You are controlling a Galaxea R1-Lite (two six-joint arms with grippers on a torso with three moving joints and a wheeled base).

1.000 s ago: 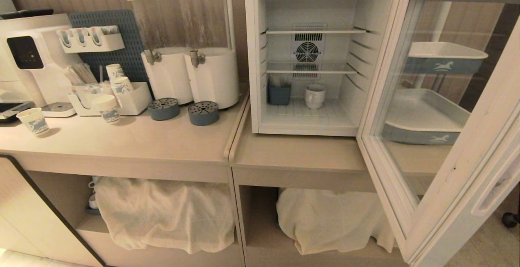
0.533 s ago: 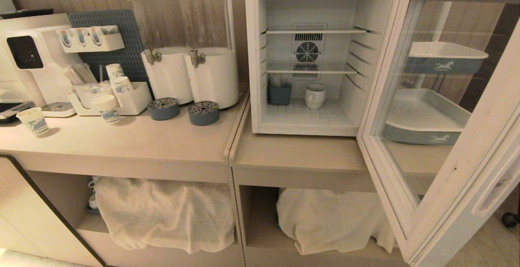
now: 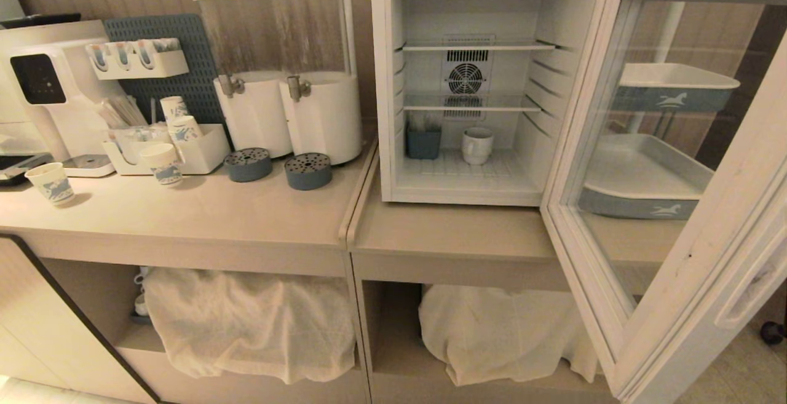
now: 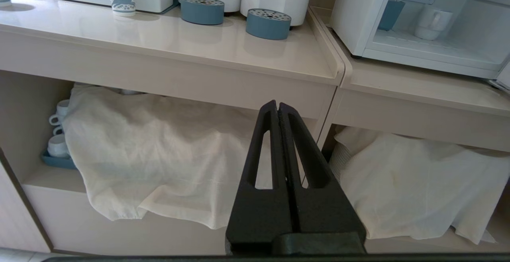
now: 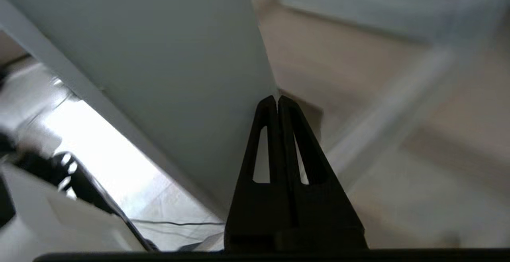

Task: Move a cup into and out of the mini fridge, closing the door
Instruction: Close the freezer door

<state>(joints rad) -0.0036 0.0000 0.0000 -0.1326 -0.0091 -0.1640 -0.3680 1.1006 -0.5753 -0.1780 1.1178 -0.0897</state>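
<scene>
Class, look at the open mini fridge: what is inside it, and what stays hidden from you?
On the mini fridge floor stand the cup and, beside it, a blue container. Both wire shelves look bare. The container's contents cannot be made out, and the cup's inside is hidden.

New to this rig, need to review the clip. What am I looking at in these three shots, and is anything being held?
It is a wheeled robot with two arms, each ending in a claw.

The wide shot comes from the head camera. It shows the mini fridge on a counter, its door swung wide open to the right. The cup, a white mug, stands on the fridge floor beside a small blue container. To the left are two drink dispensers and paper cups.

The other two shots come from cameras on the wrists. The left claw is shut and empty, low before the counter's cloth-covered shelves. The right claw is shut and empty too, right at the open door's edge; contact is unclear.

Nothing is held.
</scene>
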